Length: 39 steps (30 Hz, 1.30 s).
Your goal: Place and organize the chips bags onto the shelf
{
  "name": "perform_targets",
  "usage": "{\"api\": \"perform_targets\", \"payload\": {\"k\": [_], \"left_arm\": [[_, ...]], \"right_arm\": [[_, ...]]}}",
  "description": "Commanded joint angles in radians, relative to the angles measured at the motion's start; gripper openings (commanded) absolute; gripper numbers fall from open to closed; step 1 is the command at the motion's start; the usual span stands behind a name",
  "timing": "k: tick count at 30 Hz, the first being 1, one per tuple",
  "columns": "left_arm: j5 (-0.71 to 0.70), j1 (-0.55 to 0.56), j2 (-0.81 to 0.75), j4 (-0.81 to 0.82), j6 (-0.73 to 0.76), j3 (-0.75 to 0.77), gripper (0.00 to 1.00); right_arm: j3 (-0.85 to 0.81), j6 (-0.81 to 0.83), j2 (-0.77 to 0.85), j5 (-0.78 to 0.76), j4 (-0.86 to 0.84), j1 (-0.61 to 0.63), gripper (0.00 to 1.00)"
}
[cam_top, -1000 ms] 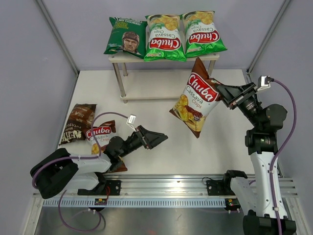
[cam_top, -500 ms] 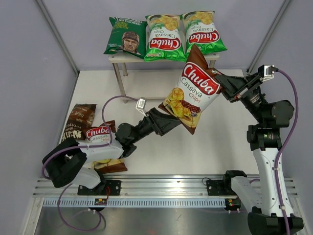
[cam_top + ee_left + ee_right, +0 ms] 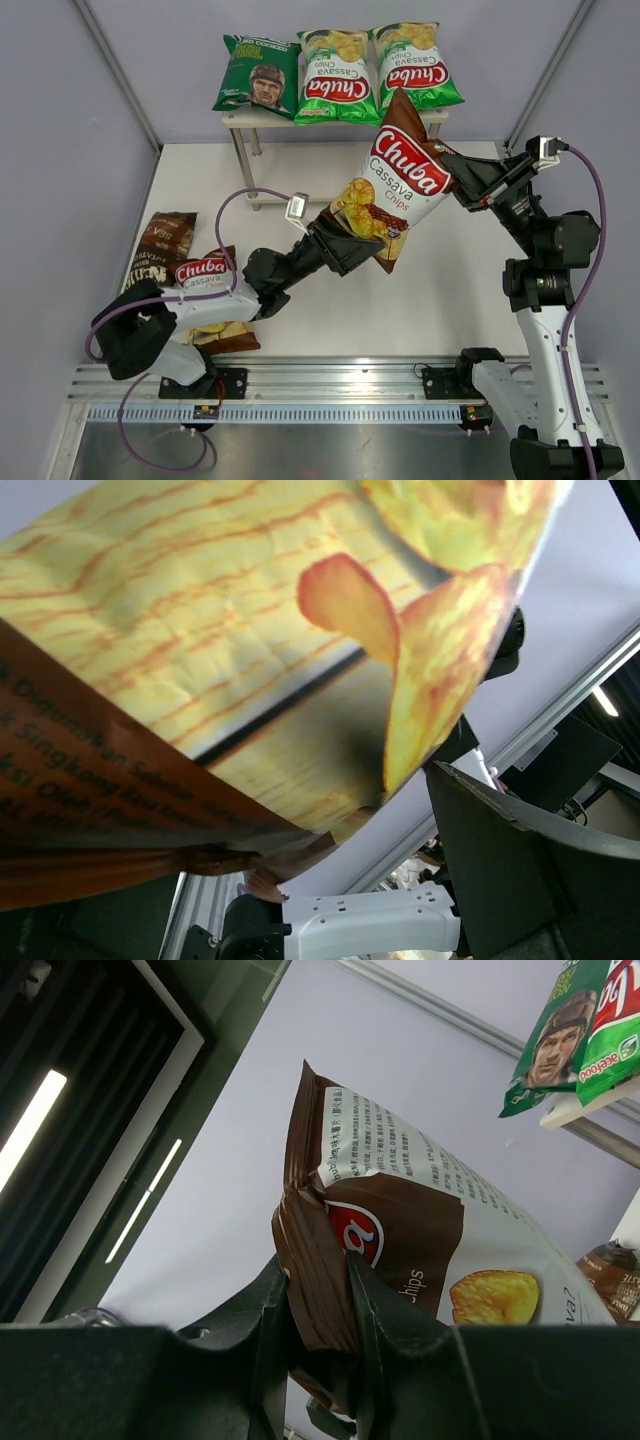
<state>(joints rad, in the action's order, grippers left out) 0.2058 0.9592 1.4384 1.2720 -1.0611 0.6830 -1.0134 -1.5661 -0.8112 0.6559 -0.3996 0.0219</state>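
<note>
My right gripper [image 3: 458, 182] is shut on the top seam of a brown-and-white Chuba bag [image 3: 395, 185] and holds it in the air in front of the shelf [image 3: 235, 117]. In the right wrist view the fingers [image 3: 375, 1300] pinch the brown seam of this bag [image 3: 440, 1230]. My left gripper [image 3: 358, 245] is open at the bag's lower end. In the left wrist view the bag [image 3: 250, 650] fills the top and one dark finger [image 3: 520, 870] shows at the right. On the shelf's top board lie a dark green bag [image 3: 258, 75] and two bright green Chuba bags [image 3: 337, 75] [image 3: 415, 65].
A dark brown Kettle bag [image 3: 160, 250] and a second brown-and-white Chuba bag [image 3: 205, 275] lie on the table at the left, beside my left arm. The shelf's lower tier shows empty below the top board. Grey walls close in both sides.
My left arm has stretched up and to the right until its gripper reached the hanging bag's lower end. My right gripper has carried the bag up and slightly left, toward the shelf.
</note>
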Motion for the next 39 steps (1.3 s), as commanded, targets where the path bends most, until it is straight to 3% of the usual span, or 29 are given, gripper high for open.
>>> {"api": "perform_targets", "payload": {"k": [1, 8, 18, 21, 31, 39], "left_arm": [[-0.066, 0.018, -0.101, 0.392, 0.090, -0.038, 0.99], [-0.152, 0.021, -0.217, 0.392, 0.170, -0.125, 0.94], [-0.244, 0.021, -0.220, 0.383, 0.182, -0.129, 0.89], [-0.259, 0.021, -0.237, 0.362, 0.199, -0.131, 0.85], [-0.319, 0.021, -0.374, 0.238, 0.289, -0.200, 0.83], [-0.295, 0.021, -0.354, 0.211, 0.279, -0.155, 0.65]], "right_arm": [[0.021, 0.015, 0.033, -0.056, -0.025, 0.012, 0.00], [0.081, 0.035, 0.066, -0.079, -0.007, 0.013, 0.00], [0.210, 0.037, 0.138, -0.091, 0.004, 0.050, 0.00], [0.217, 0.047, 0.145, -0.085, 0.016, 0.050, 0.00], [0.233, 0.074, 0.138, -0.065, 0.004, 0.050, 0.00], [0.217, 0.078, 0.135, -0.047, -0.004, 0.052, 0.00]]}}
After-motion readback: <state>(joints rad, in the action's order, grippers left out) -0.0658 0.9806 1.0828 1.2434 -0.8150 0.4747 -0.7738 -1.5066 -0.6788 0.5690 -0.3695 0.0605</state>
